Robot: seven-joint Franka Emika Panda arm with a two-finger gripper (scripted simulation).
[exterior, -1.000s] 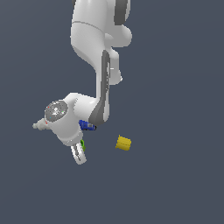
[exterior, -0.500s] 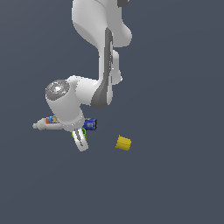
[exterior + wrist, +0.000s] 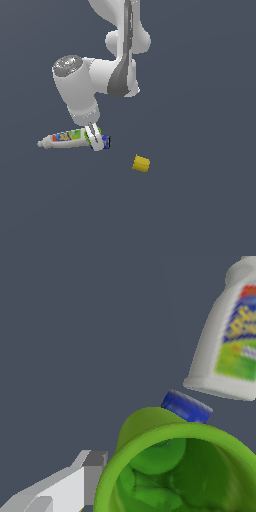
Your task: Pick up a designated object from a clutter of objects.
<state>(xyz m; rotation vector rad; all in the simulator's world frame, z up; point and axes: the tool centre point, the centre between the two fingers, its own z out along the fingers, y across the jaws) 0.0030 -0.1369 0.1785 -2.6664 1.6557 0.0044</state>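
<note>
The lime-green cup (image 3: 175,476) fills the wrist view close up, its hollow inside facing the camera. One white finger (image 3: 75,488) lies against its outer wall; the other finger is out of sight. In the exterior view my gripper (image 3: 95,141) hangs over the clutter, shut on the cup, which the fingers almost hide there. The white bottle (image 3: 65,137) with a colourful label lies on its side at the exterior view's left of the gripper. The small blue can (image 3: 106,142) sits just beside the fingers.
The yellow ribbed cylinder (image 3: 141,163) lies apart, toward the exterior view's right of the gripper. In the wrist view the blue can (image 3: 186,406) shows behind the cup and the bottle (image 3: 230,341) beyond it. The grey floor (image 3: 200,200) spreads all around.
The gripper has risen from its lower spot beside the can, carrying the green cup with it. The bottle, blue can and yellow cylinder stay where they were.
</note>
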